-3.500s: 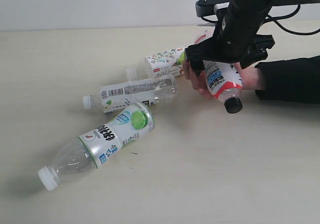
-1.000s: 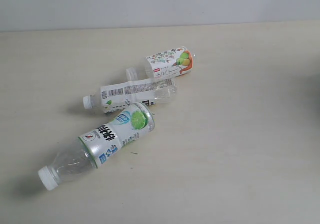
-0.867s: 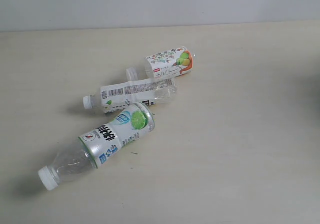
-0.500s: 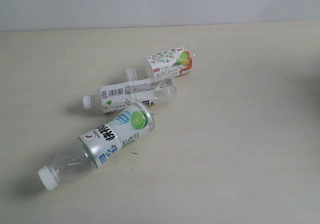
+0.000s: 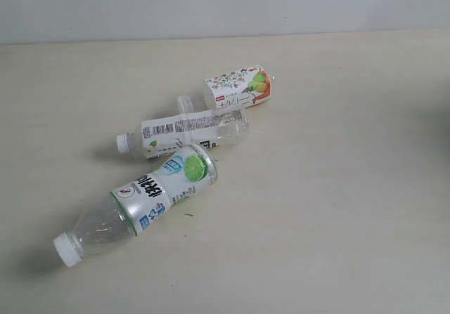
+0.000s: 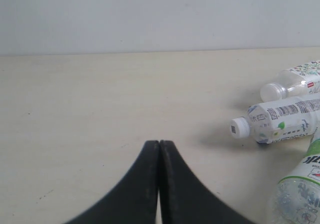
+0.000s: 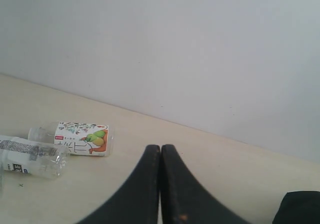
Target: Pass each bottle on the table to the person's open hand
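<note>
Left end effector point(image 6: 159, 145): black fingers pressed together, nothing between them, hanging over bare bench point(image 5: 337, 223) to the left of the bottles and clear of them.

Three clear bottles lie on their sides in a loose diagonal row, near-left to far-right, each with its cap end to the left.
- The lime-label bottle point(image 5: 158, 191) is nearest and furthest left. White cap toward the near-left corner, base end up against the next bottle; touching or just beside, cannot tell which.
- The barcode-label bottle point(image 5: 186, 131) is in the middle, white cap to the left.
- The fruit-label bottle point(image 5: 238, 89) is furthest and most to the right. Its neck end sits just behind the barcode-label bottle and looks to be touching it.

The right half of the bench is bare. A pale wall point(image 5: 211, 5) runs along the far edge.

Right end effector point(image 7: 160, 148): fingers pressed together, empty, well to the right of the bottles.
</note>
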